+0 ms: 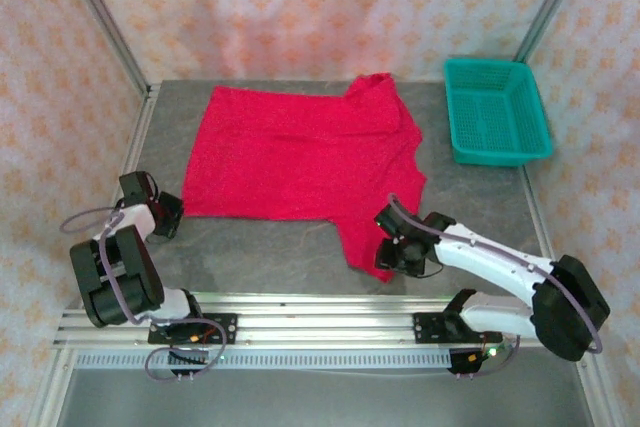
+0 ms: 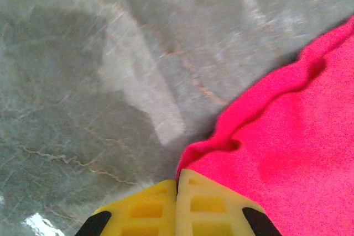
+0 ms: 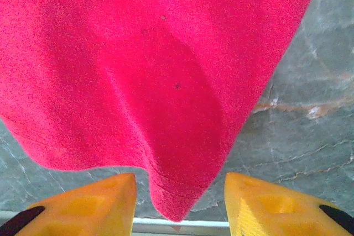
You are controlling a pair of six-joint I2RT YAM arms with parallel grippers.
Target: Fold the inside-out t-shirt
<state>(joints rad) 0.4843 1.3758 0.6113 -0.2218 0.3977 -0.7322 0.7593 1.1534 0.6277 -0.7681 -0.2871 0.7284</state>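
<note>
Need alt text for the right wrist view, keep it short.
The right gripper is open, its two yellow fingers apart at the bottom edge, with a pointed corner of the red t-shirt lying between them. Grey marbled table shows beside the fabric at right and lower left.

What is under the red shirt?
The grey table lies under the t-shirt; it shows all around the edges. Whether anything else hides beneath cannot be seen, because the cloth covers that part.
</note>
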